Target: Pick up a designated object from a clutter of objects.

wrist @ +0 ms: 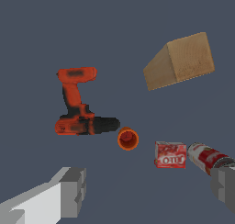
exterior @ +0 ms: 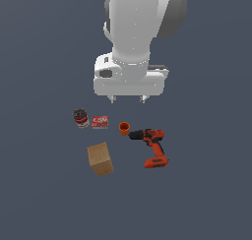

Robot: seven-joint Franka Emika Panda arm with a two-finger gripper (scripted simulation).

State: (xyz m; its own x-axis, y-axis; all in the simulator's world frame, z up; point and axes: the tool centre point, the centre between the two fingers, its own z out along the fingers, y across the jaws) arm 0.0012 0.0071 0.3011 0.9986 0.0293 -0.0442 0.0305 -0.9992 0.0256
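The designated object is a plain tan block (exterior: 100,159) (wrist: 180,61), lying on the dark floor at the near edge of the clutter, apart from the other items. My gripper (exterior: 128,100) (wrist: 149,191) hangs open, well above the floor, roughly over the red box and the cup, with nothing between its widely spread fingers (wrist: 69,191). The block lies down and towards the exterior view's left of the gripper.
A dark can with a red label (exterior: 80,118) (wrist: 209,157) lies beside a small red box (exterior: 100,122) (wrist: 170,154). A small orange cup (exterior: 124,128) (wrist: 127,138) sits at the nose of an orange-red and black drill (exterior: 152,145) (wrist: 78,113).
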